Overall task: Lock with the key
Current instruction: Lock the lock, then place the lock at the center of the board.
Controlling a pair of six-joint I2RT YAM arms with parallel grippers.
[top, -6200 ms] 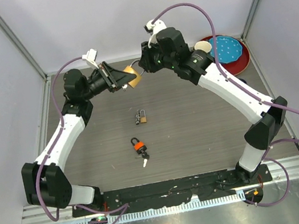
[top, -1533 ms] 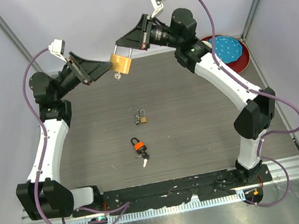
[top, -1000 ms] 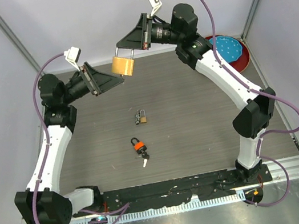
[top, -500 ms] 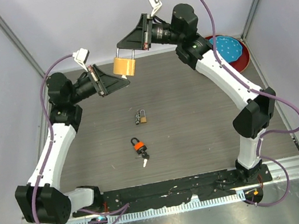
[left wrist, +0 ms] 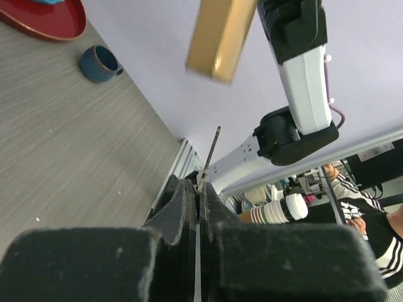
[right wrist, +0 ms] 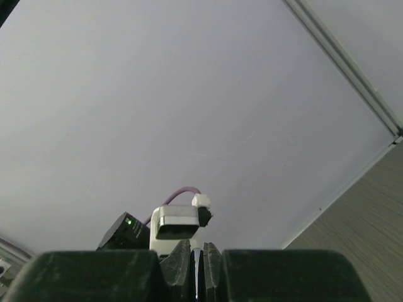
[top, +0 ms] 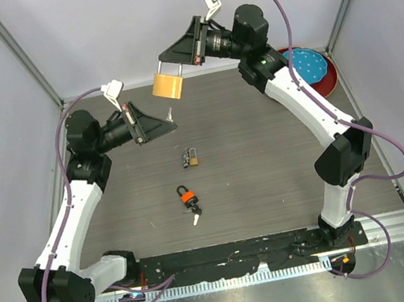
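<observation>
Key [left wrist: 211, 154] is pinched by the left gripper [left wrist: 200, 189], jaws closed, clearest at its wrist; overhead and in the left wrist view is the padlock [top: 168, 86] seen, clamped by the right gripper [top: 163, 60].

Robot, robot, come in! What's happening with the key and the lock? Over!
Left gripper shut on key. Right gripper shut on padlock, held up. Key apart from padlock, not inserted. Nothing between them.
</observation>
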